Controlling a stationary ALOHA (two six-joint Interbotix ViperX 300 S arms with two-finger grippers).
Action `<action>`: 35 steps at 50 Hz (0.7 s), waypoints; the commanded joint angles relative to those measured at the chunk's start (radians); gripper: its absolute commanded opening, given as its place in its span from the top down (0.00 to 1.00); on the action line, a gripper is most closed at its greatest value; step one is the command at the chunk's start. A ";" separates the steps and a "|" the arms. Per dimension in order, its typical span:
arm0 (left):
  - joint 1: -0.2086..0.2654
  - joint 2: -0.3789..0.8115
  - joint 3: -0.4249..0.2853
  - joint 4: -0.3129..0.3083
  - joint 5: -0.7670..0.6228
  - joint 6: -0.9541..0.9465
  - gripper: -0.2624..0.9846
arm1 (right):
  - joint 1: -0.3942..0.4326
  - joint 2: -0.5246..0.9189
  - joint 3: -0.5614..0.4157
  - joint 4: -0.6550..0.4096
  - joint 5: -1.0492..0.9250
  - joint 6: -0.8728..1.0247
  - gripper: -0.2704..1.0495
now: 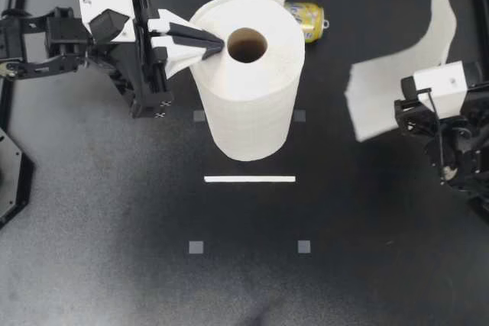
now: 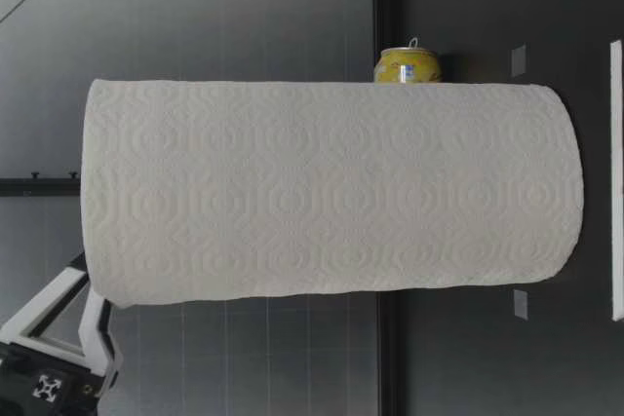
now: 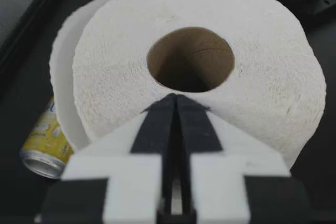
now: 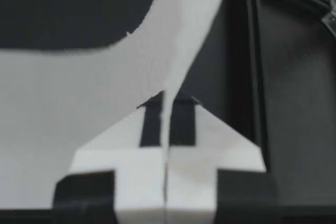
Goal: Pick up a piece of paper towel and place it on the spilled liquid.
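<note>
Left gripper [image 1: 218, 42], fingers pressed together, is at the top of the roll [image 1: 252, 104]. At right, right gripper [image 1: 403, 108] pinches a loose sheet [image 1: 405, 59].

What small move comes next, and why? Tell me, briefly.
Probably carry the torn sheet, pinched in my right gripper, toward the tipped can behind the roll. The sheet hangs free of the roll, whose top my shut left gripper rests on. No liquid shows, so the can is only my best guess at the spill.
</note>
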 commanded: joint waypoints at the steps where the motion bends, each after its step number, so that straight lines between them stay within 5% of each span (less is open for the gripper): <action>1: 0.017 0.040 0.051 -0.003 0.066 -0.018 0.75 | -0.006 -0.048 -0.015 -0.014 0.008 -0.025 0.91; 19: 0.015 0.034 0.044 -0.003 0.025 -0.012 0.75 | -0.098 -0.130 -0.028 -0.233 -0.379 0.038 0.91; 35: 0.015 -0.014 0.055 -0.003 -0.087 -0.009 0.75 | -0.414 -0.216 0.021 -0.420 -0.686 0.044 0.91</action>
